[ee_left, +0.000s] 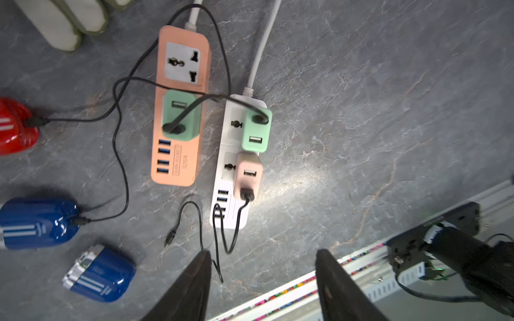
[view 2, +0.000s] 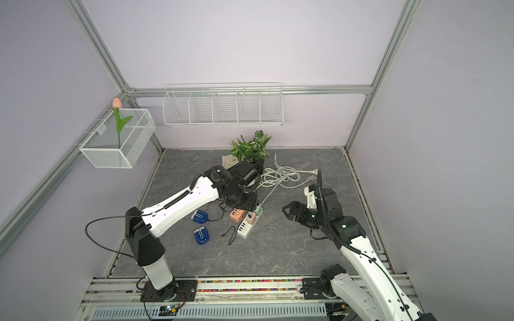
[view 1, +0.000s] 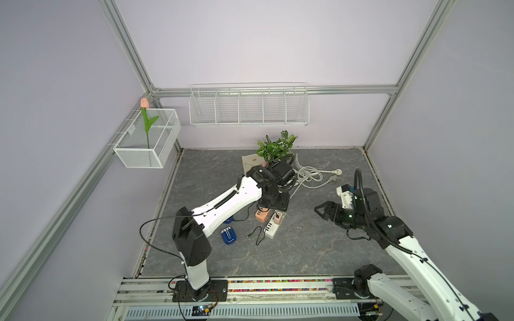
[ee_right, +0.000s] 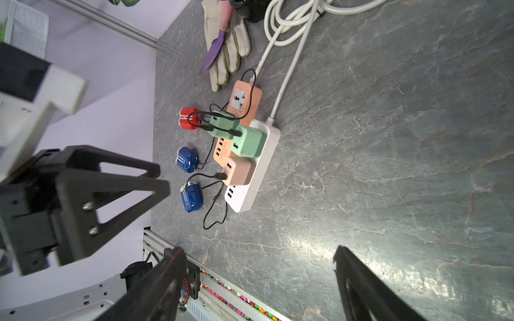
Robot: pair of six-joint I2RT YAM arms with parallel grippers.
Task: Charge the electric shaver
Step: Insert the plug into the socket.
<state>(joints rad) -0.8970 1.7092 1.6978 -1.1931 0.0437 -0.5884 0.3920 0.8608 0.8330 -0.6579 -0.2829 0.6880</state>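
Nothing here can be read with certainty. The peach-orange plastic power strip [ee_left: 194,161] carries a small boxed line of print and a short code beside its four blue USB ports [ee_left: 163,156], sideways in the left wrist view and too blurred to spell out. The glossy blue electric shaver [ee_left: 39,222] and the second blue shaver [ee_left: 100,273] bear tiny white lettering by their stripes, also illegible.

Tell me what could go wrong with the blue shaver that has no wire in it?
The loose plug is tiny and lies flat, so the left gripper might miss it. Its thin cable loops by the open jaws; a snag could tug the pink adapter. The unplugged shaver looks smooth and may slide when pushed.
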